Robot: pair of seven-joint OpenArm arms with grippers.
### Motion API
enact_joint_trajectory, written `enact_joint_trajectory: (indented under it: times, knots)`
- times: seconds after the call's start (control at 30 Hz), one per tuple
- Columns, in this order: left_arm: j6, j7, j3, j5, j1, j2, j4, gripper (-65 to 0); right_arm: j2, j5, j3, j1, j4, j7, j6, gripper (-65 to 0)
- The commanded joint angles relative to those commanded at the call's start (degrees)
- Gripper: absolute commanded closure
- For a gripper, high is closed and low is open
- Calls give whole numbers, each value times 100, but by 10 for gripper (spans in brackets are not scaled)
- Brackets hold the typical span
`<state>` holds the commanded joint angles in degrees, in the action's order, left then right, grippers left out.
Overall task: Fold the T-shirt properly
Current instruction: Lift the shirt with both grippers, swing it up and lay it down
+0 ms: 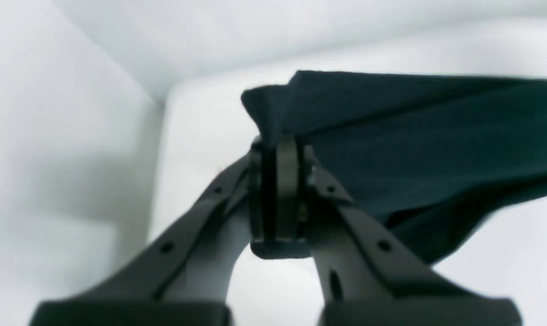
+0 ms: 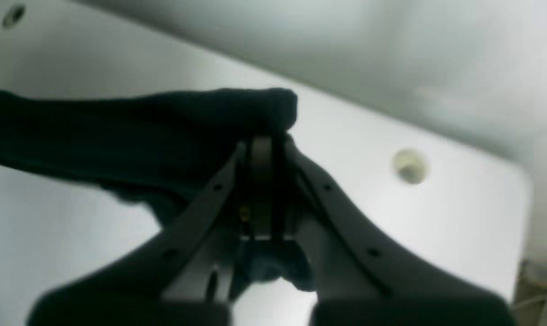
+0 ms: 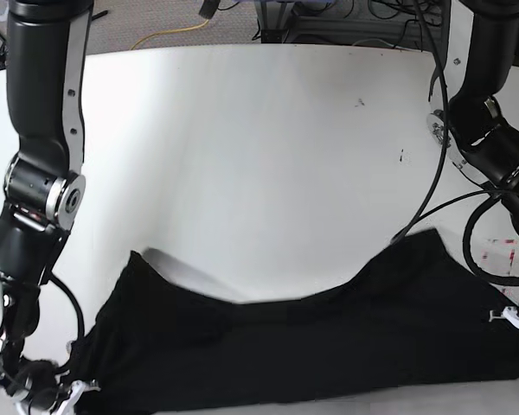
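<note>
Large black cotton T-shirt (image 3: 311, 346) spread along near edge of white counter (image 3: 259, 156), middle sagging, both ends raised. Left gripper (image 1: 280, 149) jaws clenched on shirt corner at near right. Right gripper (image 2: 262, 145) jaws clenched on bunched shirt edge at near left.
</note>
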<state>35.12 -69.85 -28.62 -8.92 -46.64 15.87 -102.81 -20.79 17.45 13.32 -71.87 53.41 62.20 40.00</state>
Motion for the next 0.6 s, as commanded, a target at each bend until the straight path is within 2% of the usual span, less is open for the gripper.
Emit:
enact_joint_trajectory:
  times: [0.13, 0.33, 0.53, 0.6]
  knots:
    - [26, -255, 18, -9, -738, 299, -132, -11, -114, 44, 9, -293, 53, 545, 0, 0]
    - [35, -273, 132, -18, -1011, 413, -158, -11, -114, 44, 9, -293, 1020, 1160, 0, 0]
    - [53, -273, 255, -18, -308, 404, -457, -11, -123, 53, 53, 659, 1881, 1284, 0, 0]
    - [246, -273, 255, -18, 44, 387, -571, -11, -158, 53, 62, 1143, 2189, 1310, 0, 0]
